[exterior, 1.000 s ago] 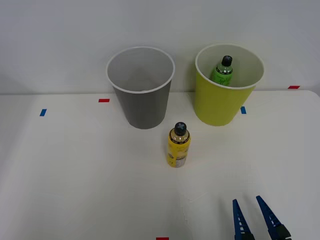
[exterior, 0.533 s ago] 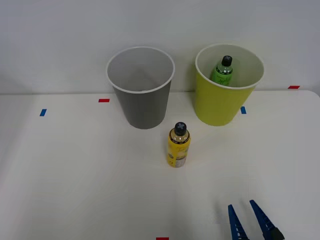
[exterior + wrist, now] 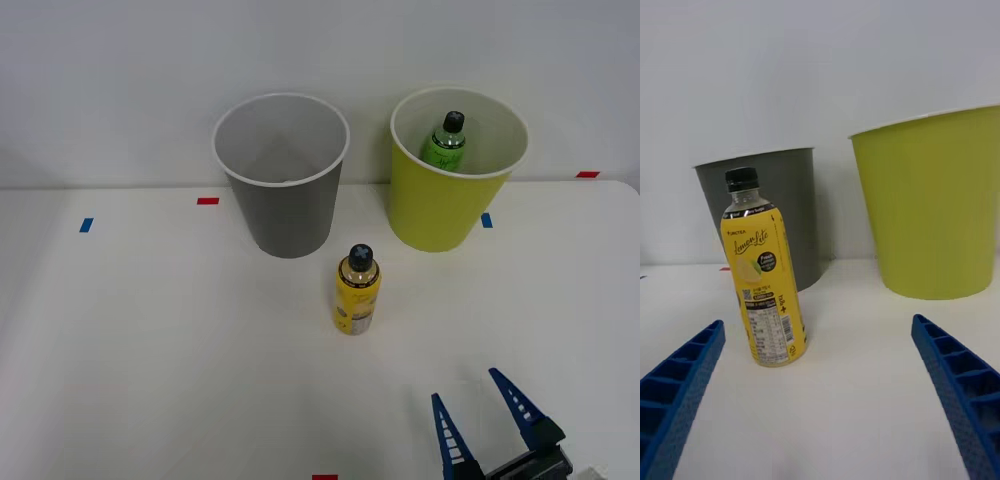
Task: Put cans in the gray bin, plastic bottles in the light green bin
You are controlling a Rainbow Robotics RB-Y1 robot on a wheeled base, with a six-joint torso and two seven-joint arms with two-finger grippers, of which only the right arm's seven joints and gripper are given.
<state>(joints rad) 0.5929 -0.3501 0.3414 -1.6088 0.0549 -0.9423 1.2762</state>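
1. Two bins stand on the white worktop (image 3: pixel 150 340), well beyond the right tool (image 3: pixel 482 425), against the pale wall.
2. The right tool sits low at the near edge of the worktop in the front view. Its two blue ribbed fingers (image 3: pixel 447 440) are spread wide apart, with nothing between them.
3. The yellow-labelled plastic bottle (image 3: pixel 356 291) stands upright on the worktop, ahead of the tool and off to its left, well apart from the fingers. Its cap is black; the label carries a dark round logo and small print, legible in the right wrist view (image 3: pixel 764 281).
4. The gray bin (image 3: pixel 283 180) stands upright beyond that bottle, further from the tool and slightly to the left. Its rim is white and its inside is pale. Nothing can be made out inside it from the front view.
5. The light green bin (image 3: pixel 440 205) stands upright almost straight ahead of the tool, to the right of the gray bin and apart from it. Its rim is white.
6. A green bottle (image 3: pixel 444 143) with a black cap and silvery neck stands inside the light green bin, its top just below rim level.
7. Small red and blue tape marks (image 3: pixel 207 201) lie on the worktop near the bins and at the near edge.
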